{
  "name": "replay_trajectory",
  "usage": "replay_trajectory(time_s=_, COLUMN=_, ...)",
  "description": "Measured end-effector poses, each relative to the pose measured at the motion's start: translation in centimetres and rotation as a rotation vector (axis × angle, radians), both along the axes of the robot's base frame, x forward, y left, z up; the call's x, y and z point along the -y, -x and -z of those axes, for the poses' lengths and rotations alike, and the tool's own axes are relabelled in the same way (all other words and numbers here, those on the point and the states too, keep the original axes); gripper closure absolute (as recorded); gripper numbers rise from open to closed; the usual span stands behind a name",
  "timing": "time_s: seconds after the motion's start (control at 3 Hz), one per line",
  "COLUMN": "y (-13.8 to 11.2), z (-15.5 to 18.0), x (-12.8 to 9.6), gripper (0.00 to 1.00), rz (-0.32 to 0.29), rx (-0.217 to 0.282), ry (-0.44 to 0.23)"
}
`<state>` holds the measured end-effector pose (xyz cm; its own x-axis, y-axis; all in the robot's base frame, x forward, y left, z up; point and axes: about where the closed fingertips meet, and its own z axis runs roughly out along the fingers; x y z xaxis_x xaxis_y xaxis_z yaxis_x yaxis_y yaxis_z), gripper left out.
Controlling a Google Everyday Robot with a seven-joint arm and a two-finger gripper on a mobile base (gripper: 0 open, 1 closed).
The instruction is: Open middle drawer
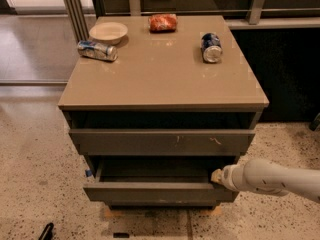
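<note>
The middle drawer (155, 192) is the plain grey-brown front, second of three on the cabinet. It stands pulled partly out toward me, and its shallow dark inside (155, 168) shows. My gripper (216, 176) is at the right end of the drawer's upper edge, right against the front. Its white arm (272, 179) reaches in from the right. Above is the taller front with pale scratch marks (162, 141), which looks closed. The lowest, narrowest front (160, 204) shows as a thin strip under the middle drawer.
On the cabinet top (160, 79) lie a white bowl (108, 32), a crushed can (97, 50), a red can (162, 22) and a blue can (211, 47). A speckled floor surrounds the cabinet. A dark wall and rail stand behind and to the right.
</note>
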<state>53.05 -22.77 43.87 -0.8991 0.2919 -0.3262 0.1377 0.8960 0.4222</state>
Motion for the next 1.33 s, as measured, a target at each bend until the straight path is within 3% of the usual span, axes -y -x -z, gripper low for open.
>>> replay_trajectory(time_s=0.67, y=0.9, z=0.5, x=-0.3, gripper=1.00, rz=-0.028, rx=-0.029, ry=0.005)
replay_trajectory(time_s=1.0, y=3.7, z=0.7, x=-0.8, gripper=1.00, rz=-0.076, rx=-0.054, ry=0.006)
replay_trajectory(time_s=1.33, y=3.7, z=0.7, x=-0.8, gripper=1.00, rz=-0.077, rx=-0.054, ry=0.006)
